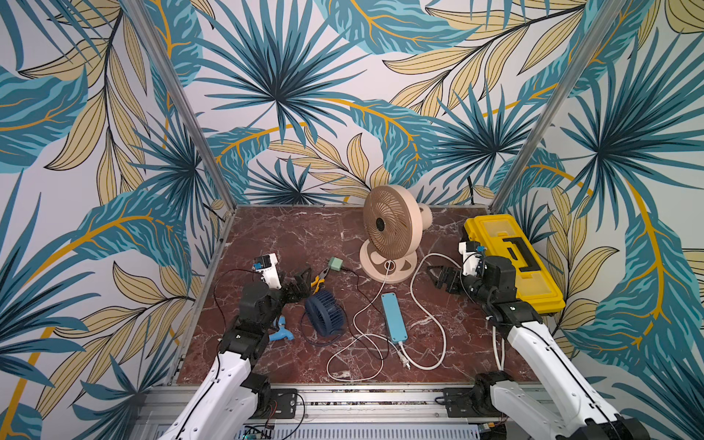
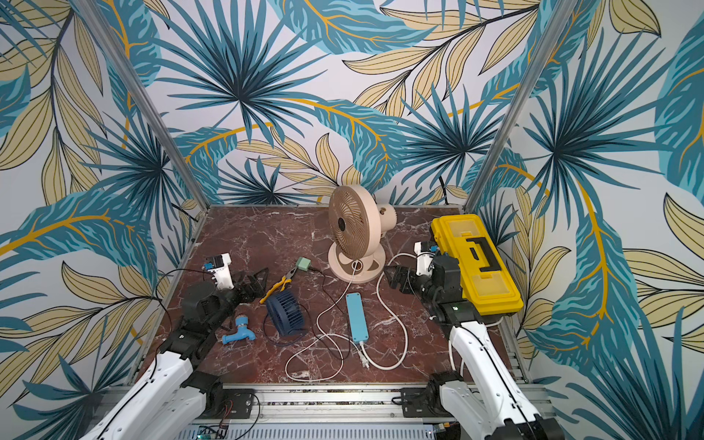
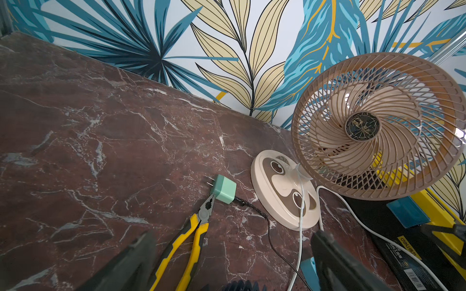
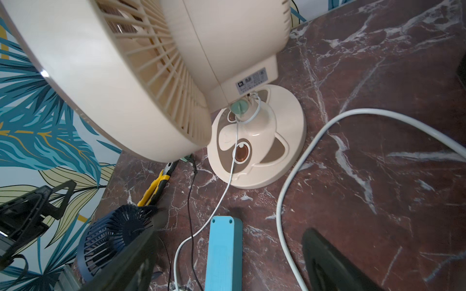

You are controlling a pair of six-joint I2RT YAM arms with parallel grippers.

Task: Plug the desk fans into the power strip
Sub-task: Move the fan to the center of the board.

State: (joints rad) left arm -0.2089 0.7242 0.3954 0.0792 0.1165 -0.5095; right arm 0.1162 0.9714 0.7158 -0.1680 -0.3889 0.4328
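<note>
Jaws on the right gripper (image 1: 435, 278) and left gripper (image 1: 304, 284) stand wide and empty, either side of the strip (image 1: 394, 316), which lies mid-way across the table (image 1: 285, 236) near the fan (image 1: 388, 232). It looks face-down, so flip it sockets-up first, gripping its long sides. Right wrist view shows screw holes (image 4: 213, 221) on its back; top views show only plain blue.

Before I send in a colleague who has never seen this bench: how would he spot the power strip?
Find the beige desk fan at the back of the marble table. In front of its round base lies the power strip, flat among white cords. It is the only long, narrow light-blue bar; the pale-green adapter nearby is a small cube.
</note>
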